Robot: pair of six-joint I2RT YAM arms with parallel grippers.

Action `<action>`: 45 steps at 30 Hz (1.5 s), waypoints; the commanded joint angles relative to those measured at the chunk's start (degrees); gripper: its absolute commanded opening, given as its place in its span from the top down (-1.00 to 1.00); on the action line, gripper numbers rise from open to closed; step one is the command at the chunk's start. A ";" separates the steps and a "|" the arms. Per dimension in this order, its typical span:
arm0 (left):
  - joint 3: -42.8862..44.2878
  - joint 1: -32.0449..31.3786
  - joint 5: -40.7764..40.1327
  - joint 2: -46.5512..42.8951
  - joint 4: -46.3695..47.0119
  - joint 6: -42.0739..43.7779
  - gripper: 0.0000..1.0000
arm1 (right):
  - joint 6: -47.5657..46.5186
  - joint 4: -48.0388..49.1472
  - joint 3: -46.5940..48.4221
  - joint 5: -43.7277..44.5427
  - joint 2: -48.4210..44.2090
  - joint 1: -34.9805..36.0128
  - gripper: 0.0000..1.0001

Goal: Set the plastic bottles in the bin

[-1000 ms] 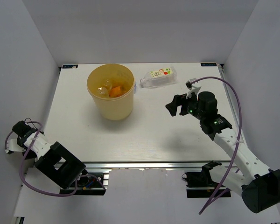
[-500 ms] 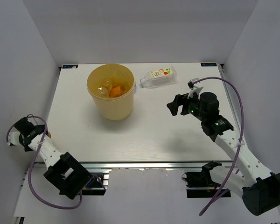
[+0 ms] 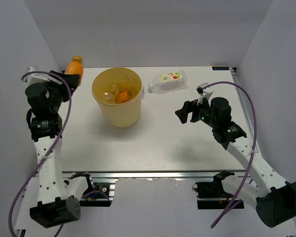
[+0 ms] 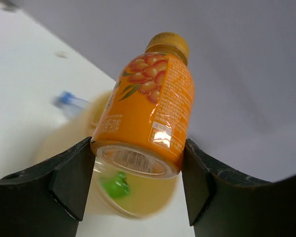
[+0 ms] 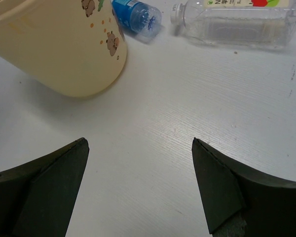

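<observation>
My left gripper point(image 3: 73, 78) is shut on the orange bottle point(image 3: 75, 65), held in the air left of the yellow bin point(image 3: 117, 111). In the left wrist view the orange bottle point(image 4: 148, 108) sits between the jaws of the left gripper point(image 4: 138, 150), with the blurred bin point(image 4: 143, 200) beyond and something green point(image 4: 114, 185) in it. A clear bottle with a white-yellow label point(image 3: 166, 81) lies right of the bin. A bottle with a blue cap point(image 5: 136, 17) lies against the bin point(image 5: 64, 44). My right gripper point(image 3: 185, 112) is open and empty above the table, as its wrist view point(image 5: 138, 143) shows.
An orange thing point(image 3: 121, 97) and a clear one point(image 3: 110, 93) lie inside the bin. White walls stand close on the left, back and right of the white table point(image 3: 153, 143). The labelled bottle also shows in the right wrist view point(image 5: 237, 22).
My left arm has swung up from its low place at the near left to the back left, with the orange bottle in its gripper. The right arm has hardly moved.
</observation>
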 commanded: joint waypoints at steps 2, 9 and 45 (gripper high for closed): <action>-2.74 -12.88 7.90 -2.35 8.47 0.99 0.76 | -3.69 3.09 2.03 -4.39 0.70 -0.22 -0.79; 5.14 -31.54 -3.36 8.81 1.72 10.48 0.73 | -6.77 8.54 6.60 -8.08 3.95 -0.30 -0.79; 13.34 -27.77 -24.80 17.51 -2.16 12.77 -0.96 | -33.97 -11.45 73.38 -24.15 68.53 -1.18 -0.79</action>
